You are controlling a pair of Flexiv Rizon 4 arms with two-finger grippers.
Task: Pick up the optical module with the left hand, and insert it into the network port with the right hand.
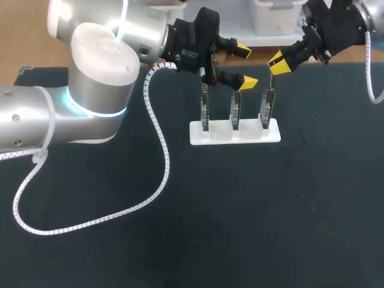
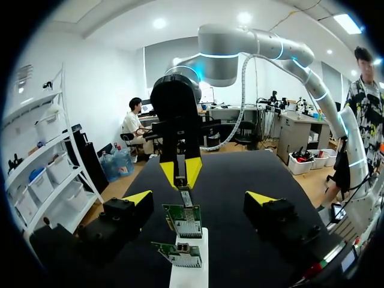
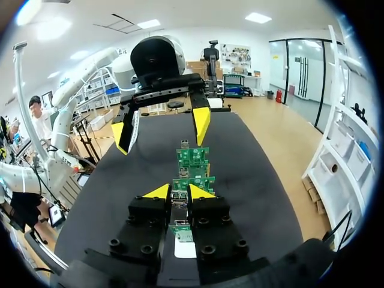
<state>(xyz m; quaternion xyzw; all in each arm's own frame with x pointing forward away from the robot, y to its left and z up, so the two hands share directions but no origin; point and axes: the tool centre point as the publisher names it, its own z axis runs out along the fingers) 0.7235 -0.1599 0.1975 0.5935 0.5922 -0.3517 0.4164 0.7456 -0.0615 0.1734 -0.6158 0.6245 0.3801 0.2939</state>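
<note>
Right fingers [image 3: 200,193] are pinched together on the optical module [image 2: 186,198], just above the end board [image 1: 267,111] at the white holder's [image 1: 219,135] right end. Left fingers [image 1: 248,81] hang spread wide over the holder's middle, holding nothing. So I'd say we're at the insert step. Next: square it up with the port (too small to make out), then push gently down.

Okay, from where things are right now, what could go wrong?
1. The right gripper pinches the optical module just above the end board; a skewed push could jam it or tip the white holder.
2. The left gripper, open, sits close over the middle board and near the right gripper; a small move might knock either.
</note>
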